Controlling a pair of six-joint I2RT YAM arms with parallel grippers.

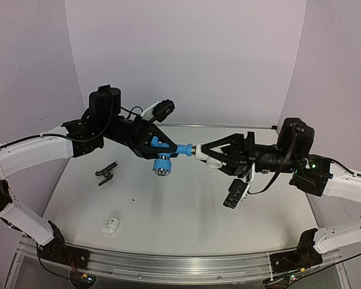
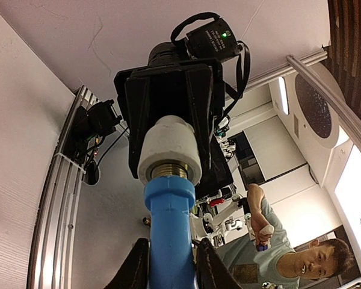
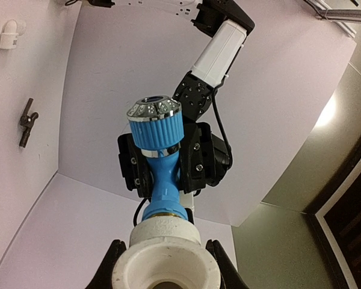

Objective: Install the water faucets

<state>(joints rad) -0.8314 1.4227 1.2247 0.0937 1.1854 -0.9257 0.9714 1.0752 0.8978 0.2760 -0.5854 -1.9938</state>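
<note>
The bright blue water faucet [image 1: 182, 149] hangs level above the table, its ribbed knob [image 1: 162, 165] pointing down. My left gripper [image 1: 161, 144] is shut on its body, and the fingers [image 2: 135, 268] flank the straight stem [image 2: 170, 229] in the left wrist view. The stem's end meets a white pipe fitting [image 1: 211, 159] at a brass threaded collar [image 2: 168, 171]. My right gripper [image 1: 206, 154] is shut on that fitting [image 3: 165, 253] from the right. In the right wrist view the faucet [image 3: 159, 144] stands straight out of the fitting.
A small black part [image 1: 106, 174] lies on the table's left side. Another white fitting [image 1: 111, 225] lies near the front left. The metal rail [image 1: 180, 268] with both arm bases runs along the near edge. Flat white panels stand around the table's back and sides.
</note>
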